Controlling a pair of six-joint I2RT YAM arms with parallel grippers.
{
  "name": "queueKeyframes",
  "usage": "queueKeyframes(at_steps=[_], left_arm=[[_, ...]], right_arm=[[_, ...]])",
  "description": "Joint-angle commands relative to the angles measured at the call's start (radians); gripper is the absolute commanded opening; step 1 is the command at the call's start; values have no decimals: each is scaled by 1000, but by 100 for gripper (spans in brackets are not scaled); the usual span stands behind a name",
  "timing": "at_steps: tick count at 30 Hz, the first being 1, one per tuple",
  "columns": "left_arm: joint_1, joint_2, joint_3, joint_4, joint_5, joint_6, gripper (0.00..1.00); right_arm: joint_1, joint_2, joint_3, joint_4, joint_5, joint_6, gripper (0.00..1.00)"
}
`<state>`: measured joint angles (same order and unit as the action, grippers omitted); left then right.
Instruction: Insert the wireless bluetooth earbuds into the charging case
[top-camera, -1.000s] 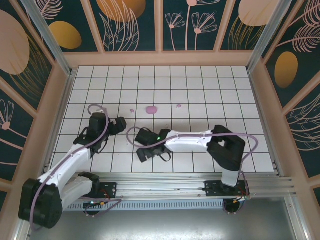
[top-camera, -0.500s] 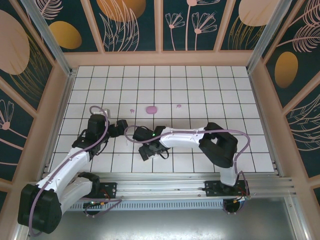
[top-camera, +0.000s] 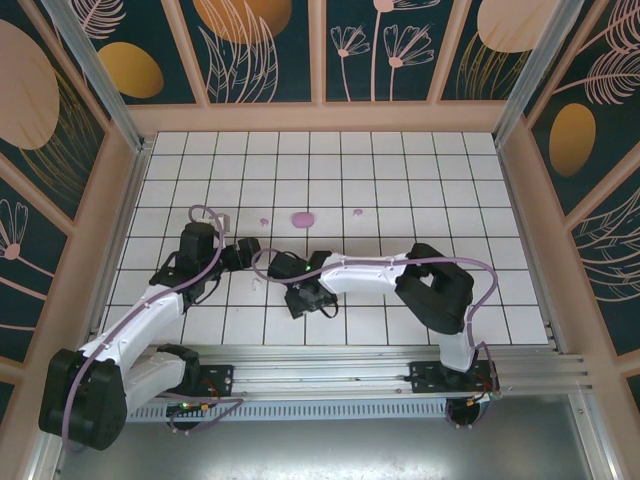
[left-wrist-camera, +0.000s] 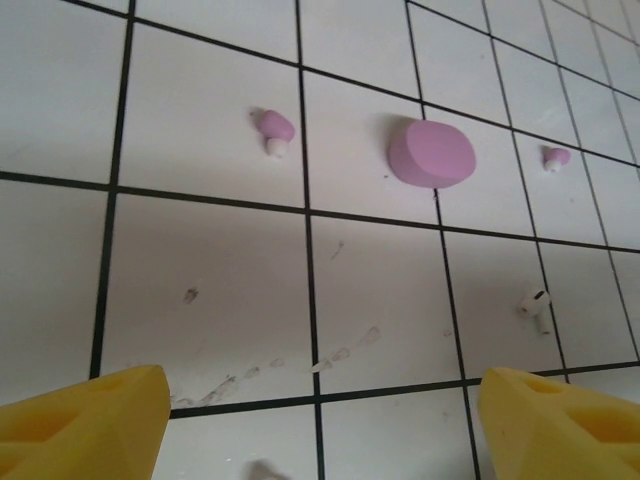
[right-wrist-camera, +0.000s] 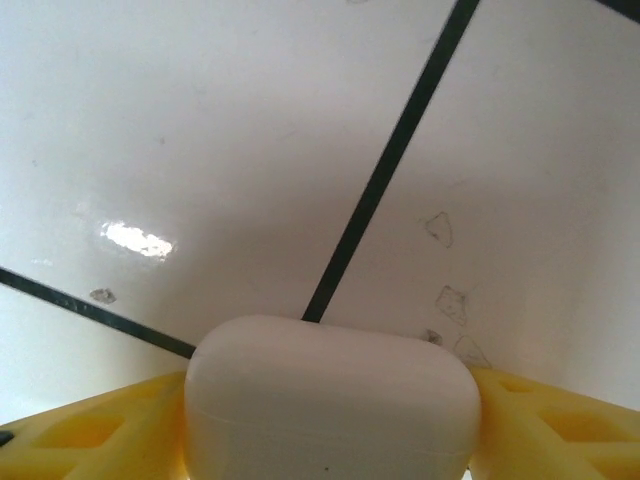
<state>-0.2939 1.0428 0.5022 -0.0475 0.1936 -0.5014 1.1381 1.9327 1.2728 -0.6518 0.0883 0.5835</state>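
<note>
In the left wrist view a pale purple charging case (left-wrist-camera: 432, 153) lies shut on the white tiles. One purple earbud (left-wrist-camera: 274, 128) is to its left and another purple earbud (left-wrist-camera: 555, 157) to its right. Nearer, a white earbud (left-wrist-camera: 535, 303) lies on a tile. My left gripper (left-wrist-camera: 320, 400) hovers low in front of them, its yellow fingers wide apart with nothing gripped. A white charging case (right-wrist-camera: 328, 400) sits between the right gripper's (right-wrist-camera: 325, 420) yellow fingers, which touch both its sides. From above, the left gripper (top-camera: 248, 250) and right gripper (top-camera: 300, 298) are close together, near of the purple case (top-camera: 302, 218).
The white tiled floor (top-camera: 400, 180) is boxed in by low tan walls (top-camera: 320, 118) at the back and sides. The right arm's elbow (top-camera: 440, 285) bends over the near right tiles. A metal rail (top-camera: 330, 365) runs along the near edge.
The right gripper has lowered slightly and its fingers have closed in on the white case. The left gripper has edged forward and right, its fingers narrowing a little.
</note>
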Motion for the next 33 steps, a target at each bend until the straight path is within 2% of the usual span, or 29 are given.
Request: queueKeyframes(at_steps=[1,5,10,15,19,23,27,31,33], left_arm=[[-3,-26,-11,91,86,36,79],[-2,9,35,155,263,67,76],[-11,36,73,309,331,36,73],[-116,35,132,432,253,77,71],[-261,45,77,715,171,113,68],[-382,126,88,834,98,133,70],[-444,218,130,891,92,112,69],[-462,266,150,927,92,75,67],[-463,293,169,926,115,54,62]], right_arm=[[-36,-36,-8,13,23,29,65],[-119,-144,4,27,35,52,63],[-261,-291,52,28,48,51,61],[-371,-449,43,125,-42,76,60],[-430,-539,1,201,-108,147,60],[-455,-593,-23,243,-136,194,60],[-465,-610,-28,246,-145,200,60],[-471,-621,-36,243,-177,205,61],[-472,-631,-48,245,-189,207,61]])
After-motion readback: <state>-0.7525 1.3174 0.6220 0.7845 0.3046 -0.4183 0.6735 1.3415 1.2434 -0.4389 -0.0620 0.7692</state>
